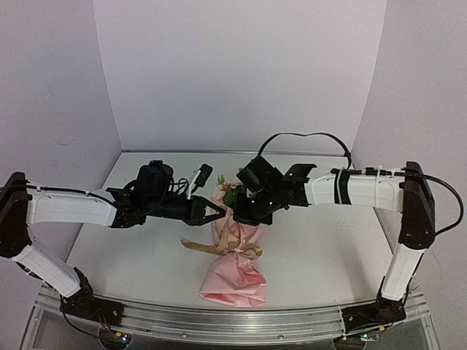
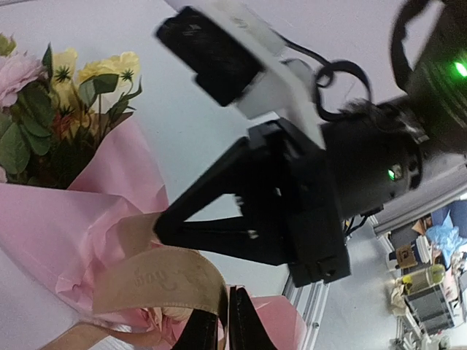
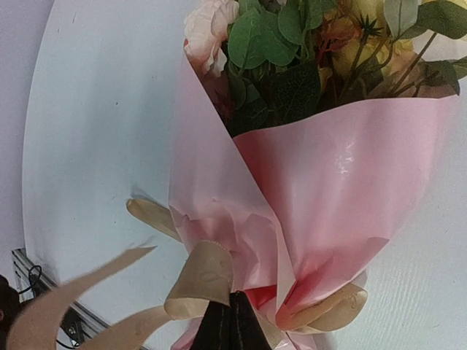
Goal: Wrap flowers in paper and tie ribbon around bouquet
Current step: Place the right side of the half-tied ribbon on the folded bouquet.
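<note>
Two grippers on one bouquet (image 1: 232, 281), tip to tip just beside its tied waist. Lying flat on the table (image 1: 328, 248), blooms pointing away from the arm bases, flared paper tail toward them.

At the right gripper (image 3: 232, 310): fingers (image 3: 219, 329) clenched flat together with no gap, grasping a fold of the ribbon (image 3: 204, 278). Tan loop of it bulging straight off the fingertips and a little to one side. More ribbon past the loop, hugging the paper (image 3: 343, 182) on both sides of the fingertips, with one loose tail blurred in the near corner of the wrist view. Pink cone directly ahead of the tips, touching or almost touching them. Farther out beyond the fingertips, the flowers (image 3: 292, 44) at the mouth of the cone: green leaves, a pale pink bloom, yellow ones behind.

At the left gripper (image 2: 225, 315): fingers nearly together, only a thin slit between. Ribbon curving down onto the tip of one finger; pinched or merely touching, cannot tell. Same strip arching from there up to the black tip of the right gripper, just ahead of and above these fingers. Pink paper under and beyond the arch, blooms well off to one side of the fingertips.

From the top view, both sets of fingertips near each other, on the flower side of the ribbon band around the cone.
</note>
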Motion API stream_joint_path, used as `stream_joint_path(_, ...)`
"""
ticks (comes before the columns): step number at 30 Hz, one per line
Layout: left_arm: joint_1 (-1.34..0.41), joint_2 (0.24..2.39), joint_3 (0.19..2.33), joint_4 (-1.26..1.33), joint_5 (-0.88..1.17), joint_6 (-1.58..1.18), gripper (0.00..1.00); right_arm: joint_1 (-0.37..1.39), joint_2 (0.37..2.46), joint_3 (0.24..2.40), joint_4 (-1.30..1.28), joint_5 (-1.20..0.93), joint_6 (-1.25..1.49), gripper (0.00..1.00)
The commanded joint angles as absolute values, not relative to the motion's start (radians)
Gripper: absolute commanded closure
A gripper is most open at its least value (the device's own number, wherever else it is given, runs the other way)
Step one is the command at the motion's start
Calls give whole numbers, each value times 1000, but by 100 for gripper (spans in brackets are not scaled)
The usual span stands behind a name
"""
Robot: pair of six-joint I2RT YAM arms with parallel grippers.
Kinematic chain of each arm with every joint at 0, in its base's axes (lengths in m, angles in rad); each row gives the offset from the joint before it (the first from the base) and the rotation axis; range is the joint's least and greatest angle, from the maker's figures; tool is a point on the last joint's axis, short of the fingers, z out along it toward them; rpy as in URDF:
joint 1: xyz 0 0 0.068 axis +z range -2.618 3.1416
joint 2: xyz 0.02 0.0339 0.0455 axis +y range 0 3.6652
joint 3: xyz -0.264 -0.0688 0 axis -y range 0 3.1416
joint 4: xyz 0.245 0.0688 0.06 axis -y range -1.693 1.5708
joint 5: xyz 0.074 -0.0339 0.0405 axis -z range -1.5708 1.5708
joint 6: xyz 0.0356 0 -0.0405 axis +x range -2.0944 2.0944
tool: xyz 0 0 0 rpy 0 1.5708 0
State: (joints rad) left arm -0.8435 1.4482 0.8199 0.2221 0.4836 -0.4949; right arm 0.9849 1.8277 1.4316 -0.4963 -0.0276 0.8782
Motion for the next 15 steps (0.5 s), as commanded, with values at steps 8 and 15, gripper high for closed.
stream_joint_path(8, -988, 1495, 874, 136, 496, -118, 89, 920, 1900, 1518, -443, -249, 837, 100)
stream_joint_path(15, -1097, 1586, 964, 10, 331, 48, 89, 903, 1930, 1549, -423, -319, 805, 100)
